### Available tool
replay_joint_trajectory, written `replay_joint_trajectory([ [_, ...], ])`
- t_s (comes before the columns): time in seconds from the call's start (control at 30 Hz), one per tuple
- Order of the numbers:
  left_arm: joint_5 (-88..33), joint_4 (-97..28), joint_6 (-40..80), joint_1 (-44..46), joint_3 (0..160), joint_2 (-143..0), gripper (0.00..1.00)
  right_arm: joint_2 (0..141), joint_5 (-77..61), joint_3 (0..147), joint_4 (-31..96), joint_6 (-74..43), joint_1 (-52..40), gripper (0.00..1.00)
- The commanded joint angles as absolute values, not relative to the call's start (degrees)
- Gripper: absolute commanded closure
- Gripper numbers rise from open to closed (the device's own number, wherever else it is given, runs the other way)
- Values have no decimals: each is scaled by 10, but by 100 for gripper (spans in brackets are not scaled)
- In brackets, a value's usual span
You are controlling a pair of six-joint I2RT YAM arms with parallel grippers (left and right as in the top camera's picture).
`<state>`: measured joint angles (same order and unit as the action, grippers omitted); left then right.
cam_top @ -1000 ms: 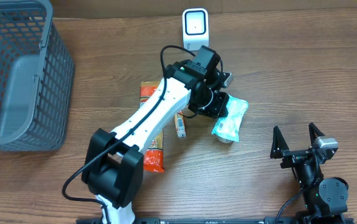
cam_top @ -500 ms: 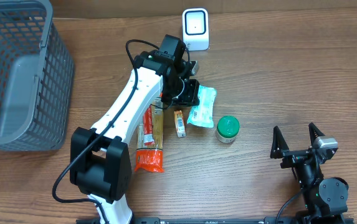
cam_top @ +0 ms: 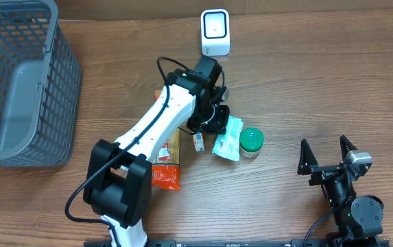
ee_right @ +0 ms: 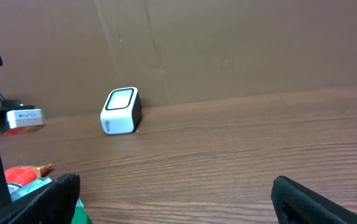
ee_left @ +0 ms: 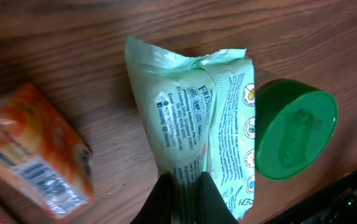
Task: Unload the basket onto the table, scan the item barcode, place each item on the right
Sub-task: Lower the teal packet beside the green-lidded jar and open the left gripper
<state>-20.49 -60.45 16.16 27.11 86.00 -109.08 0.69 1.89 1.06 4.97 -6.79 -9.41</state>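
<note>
Only the overhead view shows the 1 grey basket (cam_top: pixel 18 82) at the table's left and both arms. The left gripper (cam_top: pixel 217 125) is clenched on the 1 pale green packet (cam_top: pixel 228 139), just beside 1 green-lidded jar (cam_top: pixel 252 141) and well apart from the 1 white scanner (cam_top: pixel 215 32). Only the left wrist view shows the packet's print. The right gripper (cam_top: pixel 324 145) is spread, holding nothing. 1 small orange box (cam_top: pixel 199 141) lies near the left gripper.
</note>
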Motion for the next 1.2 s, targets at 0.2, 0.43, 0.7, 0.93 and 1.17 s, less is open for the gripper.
replay_joint_trajectory([
  [0.2, -103, -597, 284, 304, 857, -1073, 96, 2, 20, 4, 46, -66, -92, 0],
  [0.43, -69, -595, 300, 312, 854, -1076, 96, 2, 20, 4, 46, -65, -92, 0],
  [0.7, -69, -591, 297, 312, 854, -1078, 92, 2, 20, 4, 46, -66, -92, 0],
  [0.93, -52, -593, 283, 313, 852, -1078, 92, 2, 20, 4, 46, -66, -92, 0],
  [1.17, -36, -562, 283, 325, 803, -1078, 96, 2, 20, 4, 46, -66, -92, 0],
])
